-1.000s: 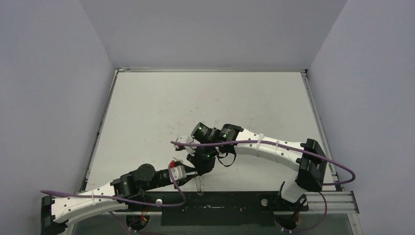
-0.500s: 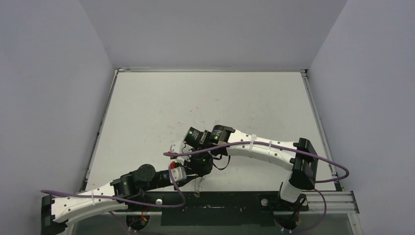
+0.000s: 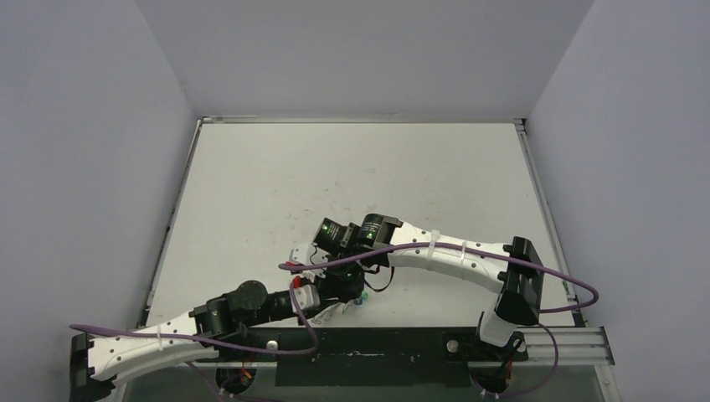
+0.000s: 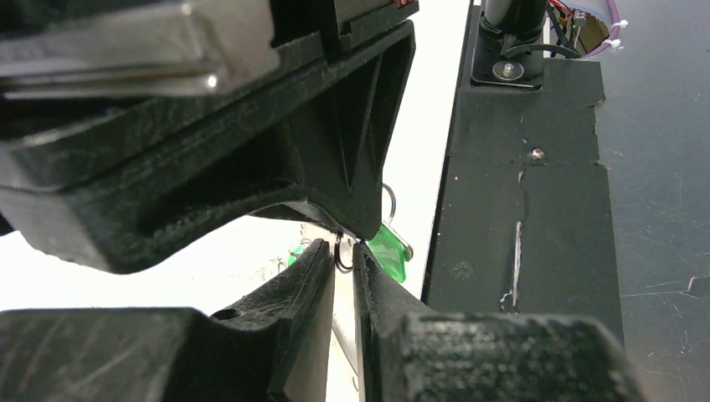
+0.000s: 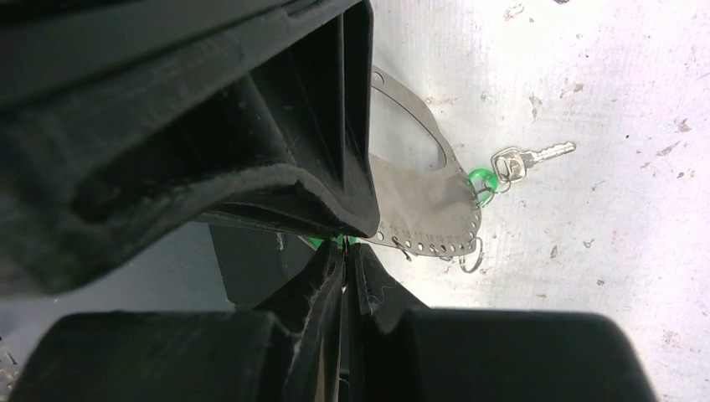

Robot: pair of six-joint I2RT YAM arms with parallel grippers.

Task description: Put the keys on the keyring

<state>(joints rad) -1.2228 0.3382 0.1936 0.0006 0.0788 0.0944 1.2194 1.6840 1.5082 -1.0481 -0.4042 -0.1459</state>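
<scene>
White table [image 3: 352, 167], scuffed and speckled, is under everything. The work is at its near edge, just before the black strip [image 4: 536, 251] where the arms are bolted.

I see the keyring [image 5: 419, 205] held up in the air there. It is thin silvery metal with a big opening and a row of small holes along the rim. In the right wrist view its long axis goes from upper left to lower right, and the holed rim is on the lower side. Its left part is hidden from me. One key [image 5: 536, 156] sits at the rim by a small green piece [image 5: 479, 179], hanging above the table, with the blade pointing to the right, away from the keyring. In the left wrist view a small green piece hangs just beside the fingertips.

I judge all these pieces to be light, stiff and slippery. Thin as they are, they give little to catch, so I would take a key by its plastic head and the keyring by the edge of its rim.

The right gripper [image 5: 343, 247] is pressed together on a thin wire hook [image 4: 338, 256]. The left gripper [image 4: 342, 249] shows only a narrow slit, and the hook stands in it. Whether it really pinches the hook, I cannot tell.
</scene>
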